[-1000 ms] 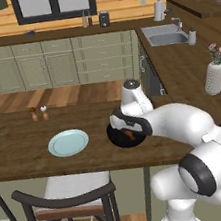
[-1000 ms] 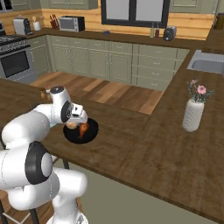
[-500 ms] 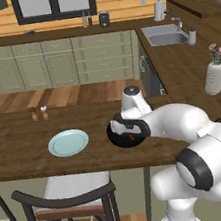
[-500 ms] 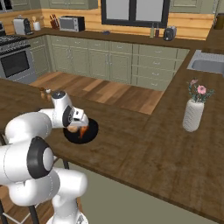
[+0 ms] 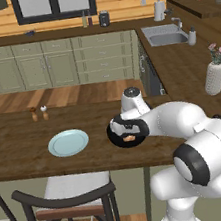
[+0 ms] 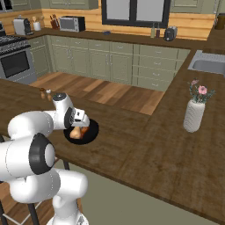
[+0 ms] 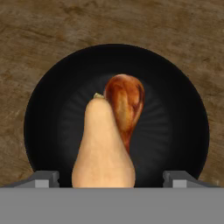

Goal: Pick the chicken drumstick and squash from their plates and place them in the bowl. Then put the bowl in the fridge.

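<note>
Glossy black, round and deep-sided, the bowl (image 7: pixel 52 109) sits on the dark brown wooden counter (image 7: pixel 39 30), faint ribs fanning across its bottom. Inside lies the squash (image 7: pixel 103 144), smooth matte tan and pear-shaped with a small stem stub, touching the chicken drumstick (image 7: pixel 125 105), shiny golden-brown and rounded. The gripper (image 7: pixel 112 178) hangs over the bowl with its grey fingertips (image 7: pixel 43 179) spread wide either side of the squash, holding nothing. A flat pale blue plate (image 5: pixel 68 142) lies apart on the counter.
</note>
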Motion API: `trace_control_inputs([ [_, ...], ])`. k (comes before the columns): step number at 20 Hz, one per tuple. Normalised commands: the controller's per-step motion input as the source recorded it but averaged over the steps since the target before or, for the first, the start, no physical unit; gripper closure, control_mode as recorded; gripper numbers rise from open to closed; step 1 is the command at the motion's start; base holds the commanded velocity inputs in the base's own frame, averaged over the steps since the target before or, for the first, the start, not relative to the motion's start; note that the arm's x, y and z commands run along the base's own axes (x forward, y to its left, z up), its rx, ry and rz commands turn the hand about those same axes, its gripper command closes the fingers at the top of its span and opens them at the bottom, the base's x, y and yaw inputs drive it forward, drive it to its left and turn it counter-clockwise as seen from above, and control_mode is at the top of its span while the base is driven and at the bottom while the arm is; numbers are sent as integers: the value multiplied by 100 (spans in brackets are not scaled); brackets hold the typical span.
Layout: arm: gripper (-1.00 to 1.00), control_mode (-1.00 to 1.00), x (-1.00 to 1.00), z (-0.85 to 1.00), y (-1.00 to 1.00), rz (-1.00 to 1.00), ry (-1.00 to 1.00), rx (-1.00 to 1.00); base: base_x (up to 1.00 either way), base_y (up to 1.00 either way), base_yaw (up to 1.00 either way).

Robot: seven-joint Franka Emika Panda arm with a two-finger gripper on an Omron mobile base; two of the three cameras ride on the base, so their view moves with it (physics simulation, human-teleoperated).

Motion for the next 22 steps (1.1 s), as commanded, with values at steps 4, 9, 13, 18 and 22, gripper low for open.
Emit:
trace_control_inputs([
  [4,-100,-100,14,0,0,0,-3,0,0,0,0],
  [9,-100,-100,11,3,-8,0,0,0,0,0,0],
  [13,-100,-100,-27,44,-50,-14,2,4,0,0,0],
  [18,-100,-100,-34,27,-68,-24,1,18,0,0,0],
  [22,-100,-100,-6,-11,-62,-32,0,29,0,0,0],
])
